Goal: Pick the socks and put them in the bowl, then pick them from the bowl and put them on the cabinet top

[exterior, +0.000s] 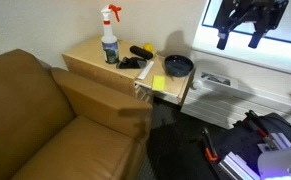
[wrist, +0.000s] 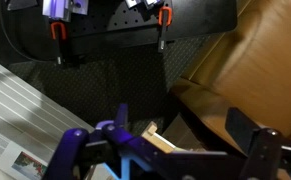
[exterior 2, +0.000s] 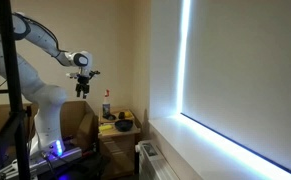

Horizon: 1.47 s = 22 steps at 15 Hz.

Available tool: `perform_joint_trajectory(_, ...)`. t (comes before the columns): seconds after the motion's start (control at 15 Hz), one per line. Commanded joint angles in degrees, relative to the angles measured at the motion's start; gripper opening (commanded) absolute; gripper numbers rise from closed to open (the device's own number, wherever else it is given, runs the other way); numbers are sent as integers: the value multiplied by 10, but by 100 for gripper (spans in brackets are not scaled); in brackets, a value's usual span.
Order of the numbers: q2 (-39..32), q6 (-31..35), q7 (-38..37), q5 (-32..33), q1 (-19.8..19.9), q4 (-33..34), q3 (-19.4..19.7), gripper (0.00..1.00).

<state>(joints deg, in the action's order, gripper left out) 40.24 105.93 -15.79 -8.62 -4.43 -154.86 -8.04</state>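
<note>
In an exterior view, one dark bowl point(exterior: 178, 67) stands on the cabinet top point(exterior: 85, 55). The black socks point(exterior: 132, 63) lie beside it, not inside, near one spray bottle point(exterior: 109, 38); their number I cannot tell. In an exterior view, the gripper point(exterior 2: 83, 88) hangs high up, to the side of the cabinet. In the wrist view its fingers are spread and hold nothing, over the dark floor.

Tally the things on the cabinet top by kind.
Spray bottle: 1
Bowl: 1
Dark sock bundle: 1 (single socks cannot be told apart)
Black oblong item: 1
Yellow round item: 1 (too small to identify)
Flat yellow piece: 1
Flat white strip: 1
Total: 7
</note>
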Motion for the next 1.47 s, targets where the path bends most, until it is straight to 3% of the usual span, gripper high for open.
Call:
perform_joint_trajectory(0.0,0,-1,2,-1,3,1,-2,100)
perform_joint_trajectory(0.27,0,-1,2,-1,3,1,-2,100)
perform_joint_trajectory(0.6,-175,93,-12,15,33,48,1,100)
perform_joint_trajectory(0.8,-264,140,-65,78,61,100,-3,100)
perform_joint_trajectory(1.0,-322,137,-114,125,61,161,2,100)
perform_joint_trajectory(1.4,-307,141,-100,111,45,145,13,100)
